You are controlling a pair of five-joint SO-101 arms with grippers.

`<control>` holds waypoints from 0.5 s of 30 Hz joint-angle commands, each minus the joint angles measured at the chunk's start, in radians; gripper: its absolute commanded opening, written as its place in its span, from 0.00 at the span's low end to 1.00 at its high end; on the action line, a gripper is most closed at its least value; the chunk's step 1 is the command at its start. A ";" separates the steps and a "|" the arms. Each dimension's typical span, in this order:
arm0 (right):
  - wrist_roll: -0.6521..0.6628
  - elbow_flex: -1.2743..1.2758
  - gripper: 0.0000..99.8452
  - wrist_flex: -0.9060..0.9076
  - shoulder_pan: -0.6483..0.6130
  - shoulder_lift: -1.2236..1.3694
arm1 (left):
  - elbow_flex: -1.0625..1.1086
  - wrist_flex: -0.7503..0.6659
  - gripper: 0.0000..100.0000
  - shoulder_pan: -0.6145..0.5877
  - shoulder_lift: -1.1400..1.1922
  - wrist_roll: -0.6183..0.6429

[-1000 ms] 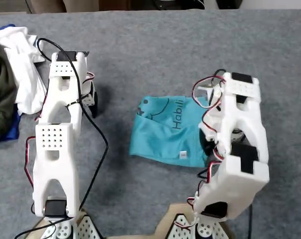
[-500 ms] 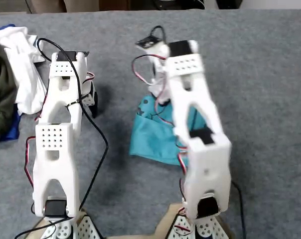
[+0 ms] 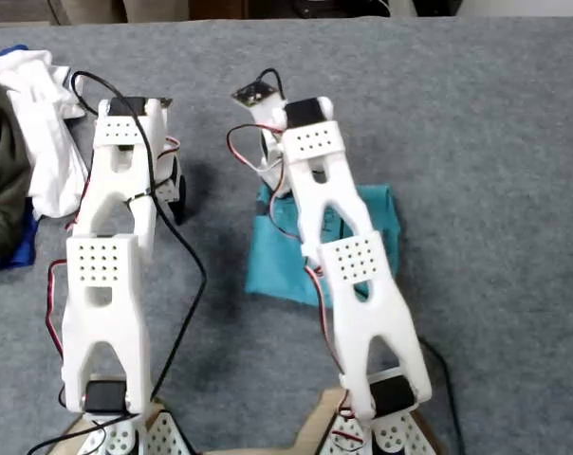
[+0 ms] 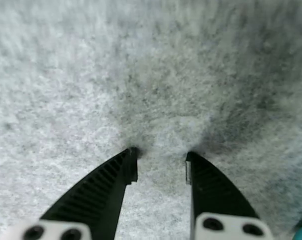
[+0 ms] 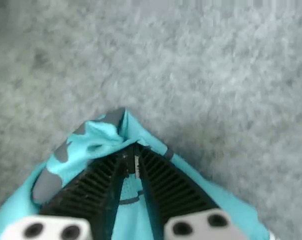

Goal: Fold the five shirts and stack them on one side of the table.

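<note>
right gripper (image 5: 136,152) shut empty, pressing on a far corner of the teal shirt (image 3: 377,223) in the middle of the counter (image 3: 495,123), left gripper (image 4: 161,161) released on bare felt; I'd pinch the corner low and pull straight so the fold lands square.

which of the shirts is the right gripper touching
The teal shirt, alone in the middle of the table; the right gripper is shut empty, just touching its edge. The white shirt, dark green shirt and blue shirt lie heaped aside.
</note>
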 commanded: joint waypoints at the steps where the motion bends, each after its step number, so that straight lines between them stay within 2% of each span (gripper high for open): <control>1: -0.005 -0.113 0.01 0.003 0.030 0.019 | 0.141 0.011 0.18 0.074 -0.151 -0.020; 7: -0.003 -0.122 0.01 -0.049 0.061 0.054 | 0.517 0.008 0.18 0.163 -0.450 -0.057; 15: -0.003 -0.124 0.01 -0.063 0.061 0.053 | 0.809 0.005 0.18 0.269 -0.794 -0.025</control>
